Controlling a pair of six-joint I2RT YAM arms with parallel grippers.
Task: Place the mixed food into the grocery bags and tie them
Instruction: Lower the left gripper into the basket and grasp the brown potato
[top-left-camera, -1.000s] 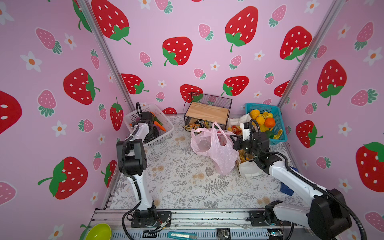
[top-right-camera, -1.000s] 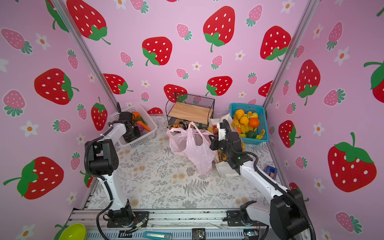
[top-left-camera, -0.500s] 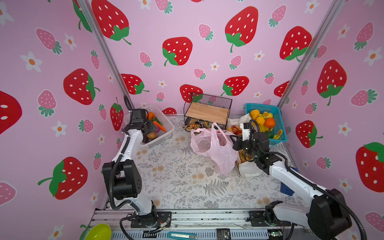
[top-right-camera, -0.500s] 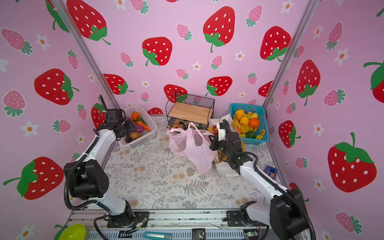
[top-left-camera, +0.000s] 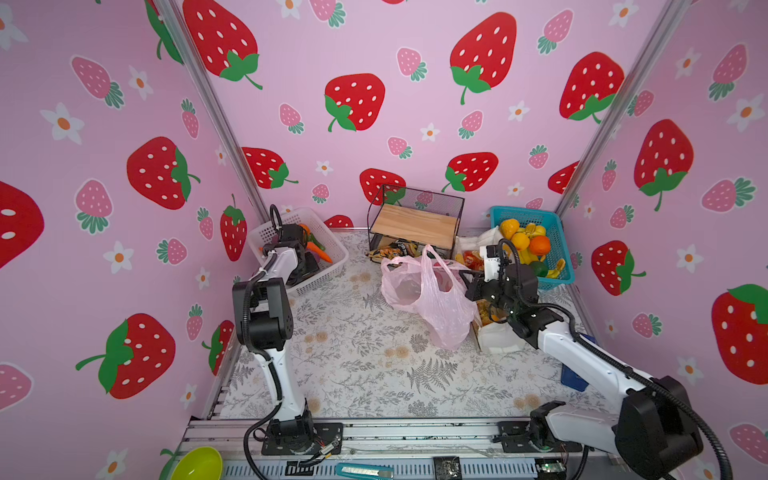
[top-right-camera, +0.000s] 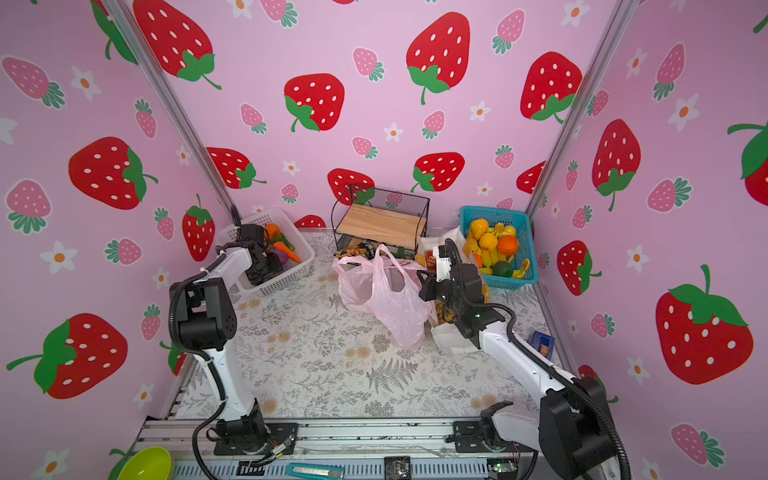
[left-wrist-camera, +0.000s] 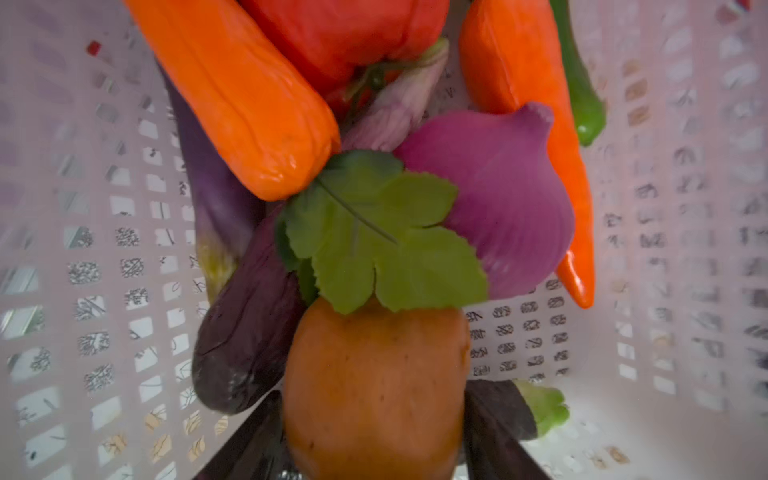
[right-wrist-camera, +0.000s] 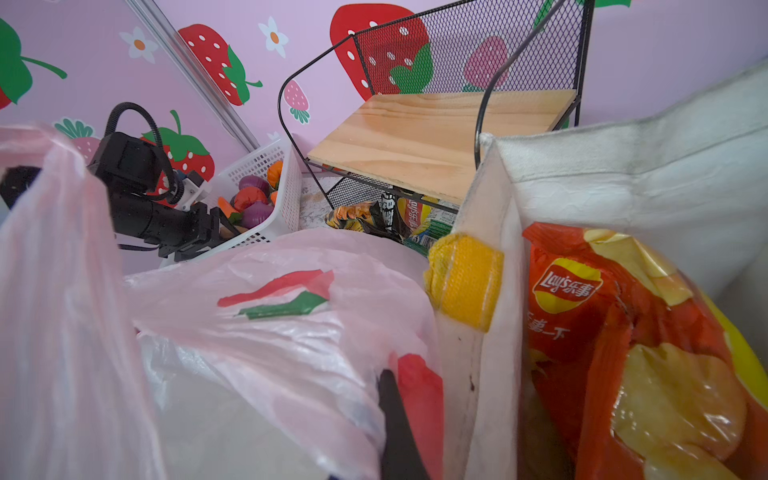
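Note:
In both top views my left gripper (top-left-camera: 303, 268) (top-right-camera: 266, 270) reaches down into the white lattice basket (top-left-camera: 328, 245). In the left wrist view its dark fingers are on both sides of a brown potato (left-wrist-camera: 374, 374), and the gripper (left-wrist-camera: 374, 415) is still closing on it. Orange carrots (left-wrist-camera: 232, 95), a purple onion (left-wrist-camera: 498, 199) and an eggplant (left-wrist-camera: 249, 332) lie just beyond. My right gripper (top-left-camera: 471, 286) (right-wrist-camera: 390, 382) is shut on the rim of the pink bag (top-left-camera: 428, 295) (right-wrist-camera: 270, 332), holding its mouth up. The white tote (top-left-camera: 494, 336) (right-wrist-camera: 623, 174) beside it holds a red-orange snack packet (right-wrist-camera: 602, 332).
A wire shelf with a wooden board (top-left-camera: 415, 224) stands at the back, with snack packets (top-left-camera: 395, 249) under it. A blue basket (top-left-camera: 557, 232) of fruit sits back right. A small blue object (top-left-camera: 575, 374) lies by the right wall, a green bowl (top-left-camera: 195, 465) by the front rail.
My left arm swung its elbow out and back while the gripper stayed in the basket; the jaws widened, then drew in around the potato. The right arm and the pink bag have not moved.

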